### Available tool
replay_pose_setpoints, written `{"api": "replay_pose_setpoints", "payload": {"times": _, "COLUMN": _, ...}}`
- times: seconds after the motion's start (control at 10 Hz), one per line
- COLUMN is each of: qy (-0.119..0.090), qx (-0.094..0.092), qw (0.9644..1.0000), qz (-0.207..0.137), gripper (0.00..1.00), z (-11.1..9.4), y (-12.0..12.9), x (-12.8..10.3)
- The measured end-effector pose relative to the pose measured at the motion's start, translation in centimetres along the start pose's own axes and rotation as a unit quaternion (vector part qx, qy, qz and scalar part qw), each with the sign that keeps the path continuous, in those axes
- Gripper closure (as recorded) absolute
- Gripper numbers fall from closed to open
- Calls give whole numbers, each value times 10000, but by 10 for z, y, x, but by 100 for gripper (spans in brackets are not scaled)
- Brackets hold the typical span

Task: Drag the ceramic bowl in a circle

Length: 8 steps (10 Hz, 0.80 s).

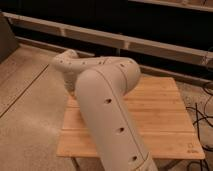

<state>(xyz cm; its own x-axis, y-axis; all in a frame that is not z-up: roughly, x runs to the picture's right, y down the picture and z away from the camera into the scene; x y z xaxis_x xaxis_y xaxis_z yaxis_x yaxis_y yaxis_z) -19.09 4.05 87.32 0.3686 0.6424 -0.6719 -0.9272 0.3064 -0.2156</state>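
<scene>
Since the arm (107, 97) is folded across the middle of the camera view, the gripper is hidden behind it, presumably over the left part of the desk (160, 117); its opening cannot be told. No bowl is seen on the visible wood. It is judged to be hidden there too, so its direction from the gripper cannot be given.

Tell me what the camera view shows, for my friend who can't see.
A big cream robot arm bends over a light wooden table, covering much of it. The tool is not in sight, and no bowl shows. Black cables lie at right.
</scene>
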Motion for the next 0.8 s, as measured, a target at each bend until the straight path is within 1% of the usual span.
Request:
{"api": "replay_pose_setpoints", "payload": {"times": 0.1, "qy": -6, "qx": 32, "qw": 9999, "qz": -120, "gripper": 100, "z": -1, "y": 12, "x": -10}}
{"api": "replay_pose_setpoints", "payload": {"times": 0.2, "qy": 3, "qx": 17, "qw": 9996, "qz": -296, "gripper": 100, "z": 1, "y": 32, "x": -18}}
{"api": "replay_pose_setpoints", "payload": {"times": 0.4, "qy": 24, "qx": -88, "qw": 9980, "qz": -618, "gripper": 100, "z": 4, "y": 69, "x": -24}}
{"api": "replay_pose_setpoints", "payload": {"times": 0.5, "qy": 33, "qx": -147, "qw": 9972, "qz": -734, "gripper": 100, "z": 6, "y": 82, "x": -23}}
{"api": "replay_pose_setpoints", "payload": {"times": 0.7, "qy": 34, "qx": -379, "qw": 9942, "qz": -1007, "gripper": 100, "z": 9, "y": 113, "x": -15}}
{"api": "replay_pose_setpoints", "payload": {"times": 0.8, "qy": 9, "qx": -483, "qw": 9928, "qz": -1094, "gripper": 100, "z": 9, "y": 122, "x": -9}}
